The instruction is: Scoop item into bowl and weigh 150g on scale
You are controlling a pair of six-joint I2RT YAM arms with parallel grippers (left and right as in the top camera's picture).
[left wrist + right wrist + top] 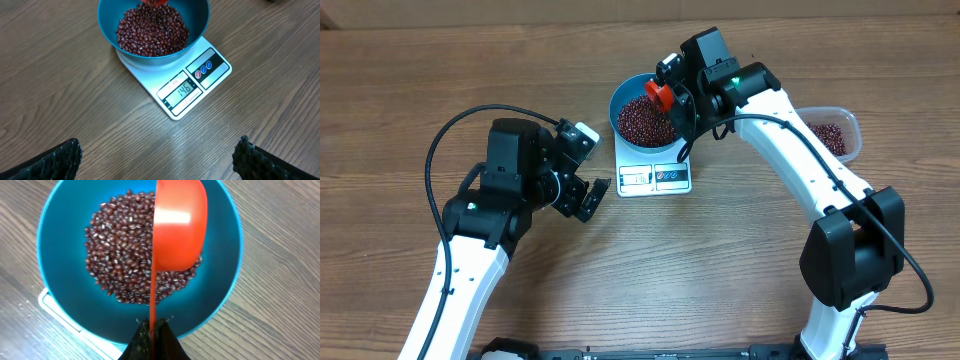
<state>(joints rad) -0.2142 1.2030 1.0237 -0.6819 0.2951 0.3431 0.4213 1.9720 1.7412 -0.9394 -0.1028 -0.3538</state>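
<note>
Orange-red scoop (pixel 177 230), clamped in the right gripper (pixel 151 329), hangs tipped over the bowl (pixel 55 305) at two o'clock. The scale (pixel 212 75) reads just short, so trickle beans (pixel 117 255) slowly.

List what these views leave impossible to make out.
- Overhead: the scale display is too small to read.
- Right wrist: the scoop shows its outer side, so whether it is empty is hidden; the bowl covers nearly all the scale.
- Left wrist: the top edge cuts off the scoop and the bowl's far rim.
- Overhead: the right arm hides part of the tub.
</note>
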